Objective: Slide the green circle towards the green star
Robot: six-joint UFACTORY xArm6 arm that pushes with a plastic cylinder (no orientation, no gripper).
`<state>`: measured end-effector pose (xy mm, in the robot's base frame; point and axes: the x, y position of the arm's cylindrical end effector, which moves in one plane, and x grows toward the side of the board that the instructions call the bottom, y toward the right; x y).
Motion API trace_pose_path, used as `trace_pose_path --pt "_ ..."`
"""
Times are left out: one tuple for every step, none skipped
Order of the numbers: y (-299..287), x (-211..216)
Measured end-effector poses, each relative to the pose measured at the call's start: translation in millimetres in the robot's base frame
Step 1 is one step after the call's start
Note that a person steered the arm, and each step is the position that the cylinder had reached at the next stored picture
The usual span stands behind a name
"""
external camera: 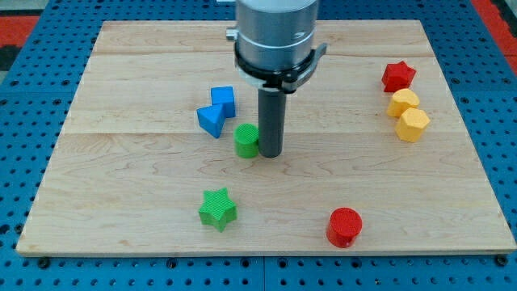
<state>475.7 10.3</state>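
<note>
The green circle (246,140) stands near the middle of the wooden board (121,170). My tip (270,153) is right beside it on the view's right, touching or almost touching its side. The green star (217,208) lies below the circle, a little to the view's left, well apart from it.
A blue cube (223,100) and a blue triangle (211,120) sit just up-left of the green circle. A red circle (344,226) is at the bottom right. A red star (397,76) and two yellow blocks (404,102) (413,124) are at the right.
</note>
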Motion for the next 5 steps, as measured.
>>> trace_pose_path --pt "-3.6 -28.6" --pt "-51.6 -26.4" --pt "-59.7 33.9" --pt "-67.0 53.4" --pt "-11.8 21.6"
